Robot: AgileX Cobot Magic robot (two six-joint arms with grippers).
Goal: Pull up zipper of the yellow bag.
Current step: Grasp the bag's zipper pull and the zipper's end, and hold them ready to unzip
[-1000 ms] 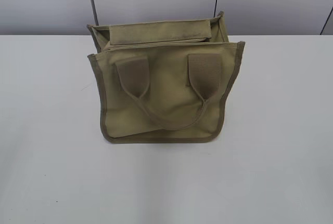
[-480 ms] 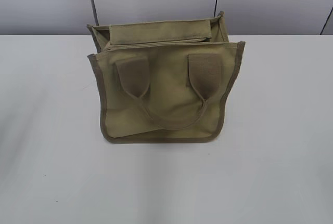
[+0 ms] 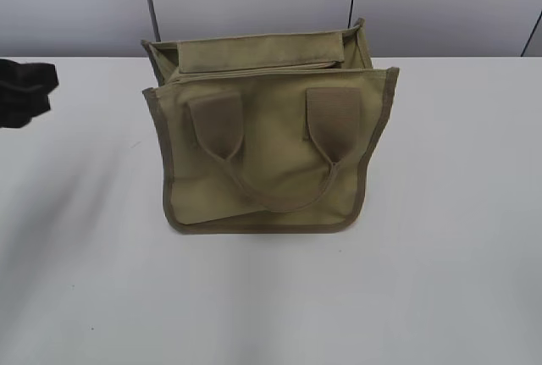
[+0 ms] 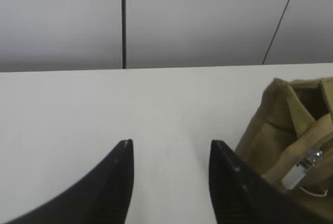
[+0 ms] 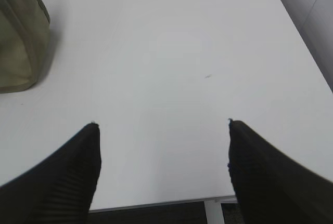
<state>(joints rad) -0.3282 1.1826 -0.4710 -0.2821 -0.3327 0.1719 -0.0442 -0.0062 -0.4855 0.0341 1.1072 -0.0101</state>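
The yellow bag (image 3: 267,132), a boxy khaki canvas tote with olive trim and two webbing handles, stands in the middle of the white table (image 3: 457,212). Its top gapes open along the zipper (image 3: 254,71). In the left wrist view the bag's end (image 4: 291,125) shows at the right with the silver pull tab (image 4: 303,168). My left gripper (image 4: 169,143) is open and empty over the table, left of the bag; it shows at the left edge of the exterior view (image 3: 25,90). My right gripper (image 5: 161,125) is open and empty, with the bag's corner (image 5: 21,37) far left.
A grey panelled wall (image 3: 254,1) runs behind the table. The table's near edge (image 5: 156,203) and a white leg show under my right gripper.
My left gripper has come into the exterior view at the left edge. The bag has not moved.
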